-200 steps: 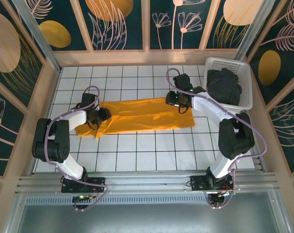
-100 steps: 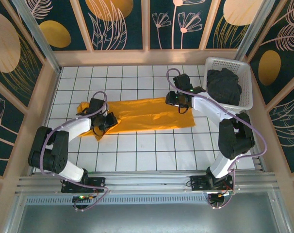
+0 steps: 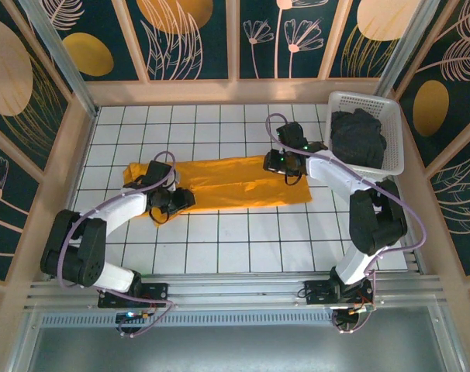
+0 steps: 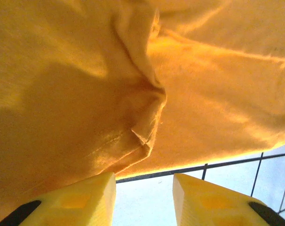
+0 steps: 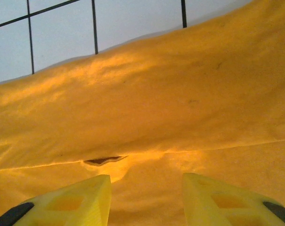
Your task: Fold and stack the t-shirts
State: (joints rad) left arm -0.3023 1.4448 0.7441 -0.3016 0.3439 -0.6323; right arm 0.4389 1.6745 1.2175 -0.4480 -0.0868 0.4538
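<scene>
- Tiled table top [image 3: 219, 240]: one. We see no change in the table itself over the last second. The basket stands in its back corner on the right arm's side.
- Mustard t-shirt [image 3: 227, 182]: one. It lies in a long band on the table, running away from the basket toward the left arm's side. A second ago the end far from the basket drooped in a bunched flap toward the arm bases. That end now lies flatter, and a sleeve-like tab sticks out at its tip. The other end is near the basket's front corner and does not touch it.
- Basket [image 3: 363, 97]: one, white mesh. It has not moved.
- Charcoal t-shirt [image 3: 357, 138]: one, crumpled inside the basket, unchanged. That makes two t-shirts in all.
- Right gripper [image 3: 275, 162]: one. It is over the mustard shirt's basket-side end and has hardly shifted. In the wrist view its two yellow fingers [image 5: 76, 197] stand apart. The cloth lies flat across the gap and nothing is pinched.
- Left gripper [image 3: 185, 201]: one. It has travelled along the shirt's lower edge toward the basket and is still well apart from it. In the wrist view its two yellow fingers [image 4: 81, 193] stand apart with bare tile between them. A crumpled fold of the shirt's edge lies just beyond the tips, and the jaws hold nothing.
- Tally: two grippers, four fingers.
</scene>
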